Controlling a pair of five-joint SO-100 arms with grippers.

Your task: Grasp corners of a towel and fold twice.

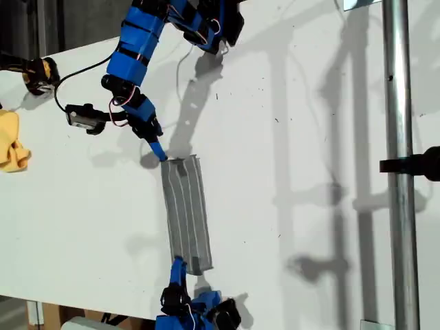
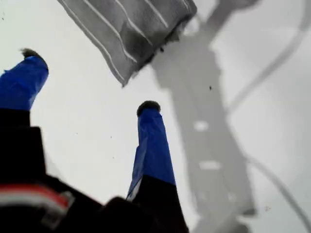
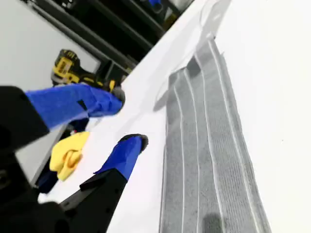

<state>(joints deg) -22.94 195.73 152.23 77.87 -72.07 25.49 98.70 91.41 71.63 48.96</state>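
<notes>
Towel [image 1: 185,206] lies as a narrow folded strip on the desk [image 1: 309,137]. My first hand [image 2: 90,81] is spread, angled down just off its upper end in the exterior view. My second hand [image 3: 127,121] is closing, raised beside its lower end.

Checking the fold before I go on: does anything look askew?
The towel lies slanted, and its end by my second gripper looks stepped, the layers not lined up. My first gripper is open and the second is closing, both off it.
</notes>
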